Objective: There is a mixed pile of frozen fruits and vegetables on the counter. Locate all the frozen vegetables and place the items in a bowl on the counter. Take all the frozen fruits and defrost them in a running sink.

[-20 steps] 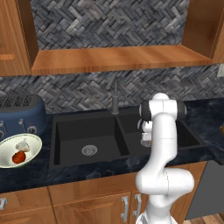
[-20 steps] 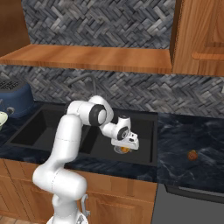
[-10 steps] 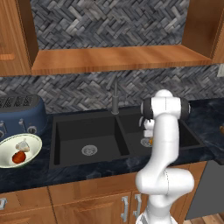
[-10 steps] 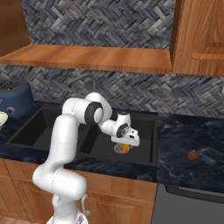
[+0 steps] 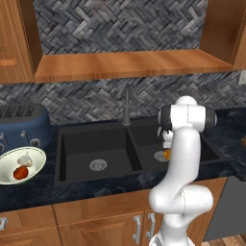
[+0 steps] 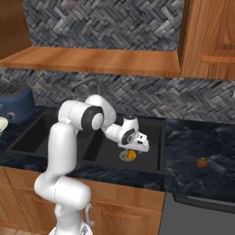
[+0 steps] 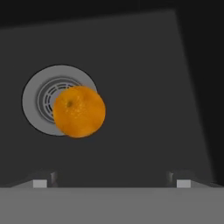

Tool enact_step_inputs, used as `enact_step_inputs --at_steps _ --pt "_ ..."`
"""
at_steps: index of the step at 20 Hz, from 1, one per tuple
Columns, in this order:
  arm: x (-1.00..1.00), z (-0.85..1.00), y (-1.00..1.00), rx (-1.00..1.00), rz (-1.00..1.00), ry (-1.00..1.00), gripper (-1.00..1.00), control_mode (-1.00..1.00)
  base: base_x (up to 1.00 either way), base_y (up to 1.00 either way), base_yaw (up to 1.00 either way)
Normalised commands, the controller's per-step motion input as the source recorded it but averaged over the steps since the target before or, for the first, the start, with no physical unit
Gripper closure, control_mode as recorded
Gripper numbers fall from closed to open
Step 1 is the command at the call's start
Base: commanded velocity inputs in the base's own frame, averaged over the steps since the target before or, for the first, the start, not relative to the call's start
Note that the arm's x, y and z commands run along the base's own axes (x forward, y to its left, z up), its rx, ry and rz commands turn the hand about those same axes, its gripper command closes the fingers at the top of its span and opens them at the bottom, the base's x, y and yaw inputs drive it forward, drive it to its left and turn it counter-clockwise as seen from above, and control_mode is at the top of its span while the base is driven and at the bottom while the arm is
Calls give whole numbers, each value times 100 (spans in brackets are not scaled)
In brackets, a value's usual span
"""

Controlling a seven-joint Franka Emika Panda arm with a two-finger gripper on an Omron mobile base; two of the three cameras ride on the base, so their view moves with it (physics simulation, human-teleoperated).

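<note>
Down in the right basin of the sink, an orange fruit lies on the black floor, partly over the round metal drain and free of any grip. Above it hangs the gripper, its jaws spread wide with nothing between them; in the hand view the two finger tips stand far apart, well short of the fruit. Left of the sink, on the counter, the bowl holds the red tomato-like ball and the pale garlic-like bulb, touching or nearly so. Behind the bowl stands a blue toaster. Right of the sink, a small dark-brown round object sits on the counter, well apart from the basin. At the back of the sink, between the basins, rises the faucet.
</note>
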Motion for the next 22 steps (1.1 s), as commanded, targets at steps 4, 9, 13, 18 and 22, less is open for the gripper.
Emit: enact_step_inputs --at_steps 4,9,13,18,22 --pt "-8 50 -13 0 0 -2 -100 -100 0 0 0" --pt "-3 47 -7 0 0 -1 -100 -100 0 0 0" --pt "-3 36 -5 0 0 0 -100 -100 0 0 0" --pt "-10 25 -7 0 0 0 -100 -100 0 0 0" --pt "-16 28 -6 0 0 -1 -100 -100 0 0 0"
